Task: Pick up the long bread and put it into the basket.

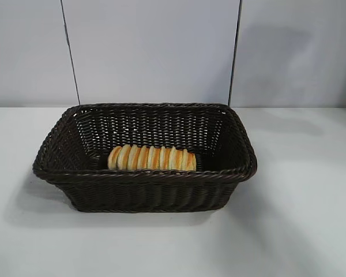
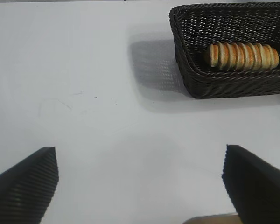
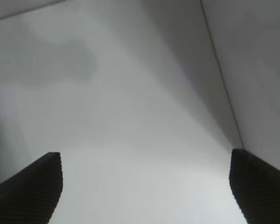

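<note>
1. The basket [image 1: 144, 184] stands on the white table [image 1: 300, 231], and every place below is given from it
2. The long bread [image 1: 151, 158] lies flat on the floor of the basket, lengthwise along the front wall and close behind it, with its ridged stripes running crosswise
3. The front braided rim hides the lowest edge of the loaf in the exterior view; nothing else lies in the basket with it
4. Behind the basket rises a pale wall [image 1: 150, 52] crossed by two thin dark vertical lines [image 1: 70, 52], one above each rear corner
5. Neither arm appears in the exterior view
6. The left tool [image 2: 140, 186] hangs over bare table well apart from the basket [image 2: 224, 79], its two dark ribbed fingers [image 2: 25, 186] spread wide and holding nothing; from there the long bread [image 2: 243, 56] shows inside the basket with nothing between
7. The right tool [image 3: 144, 186] is also spread wide and empty, with its fingers [image 3: 28, 189] framing plain pale surface; the basket does not show in that view, so its place relative to the basket cannot be told
</note>
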Controlling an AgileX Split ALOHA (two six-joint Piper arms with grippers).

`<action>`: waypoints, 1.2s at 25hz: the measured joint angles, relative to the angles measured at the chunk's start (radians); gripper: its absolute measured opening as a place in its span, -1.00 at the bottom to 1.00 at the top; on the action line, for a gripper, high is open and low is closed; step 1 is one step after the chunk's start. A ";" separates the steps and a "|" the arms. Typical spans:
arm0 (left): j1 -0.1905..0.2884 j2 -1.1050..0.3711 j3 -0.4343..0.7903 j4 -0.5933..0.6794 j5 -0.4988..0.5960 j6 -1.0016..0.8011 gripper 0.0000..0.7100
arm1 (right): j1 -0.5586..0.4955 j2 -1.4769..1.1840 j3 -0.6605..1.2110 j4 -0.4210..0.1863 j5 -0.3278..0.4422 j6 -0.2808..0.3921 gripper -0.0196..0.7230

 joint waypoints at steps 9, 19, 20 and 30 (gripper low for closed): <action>0.000 0.000 0.000 0.000 0.000 0.000 0.93 | 0.003 -0.364 0.224 0.044 0.008 -0.034 0.92; 0.000 0.000 0.000 0.000 0.000 0.000 0.93 | 0.003 -0.799 0.593 0.009 -0.114 -0.038 0.92; 0.000 0.000 0.000 0.000 0.000 0.000 0.93 | 0.003 -0.851 0.643 0.008 -0.150 -0.038 0.92; 0.000 0.000 0.000 0.000 -0.001 0.000 0.93 | 0.064 -1.236 0.986 -0.002 -0.322 -0.038 0.92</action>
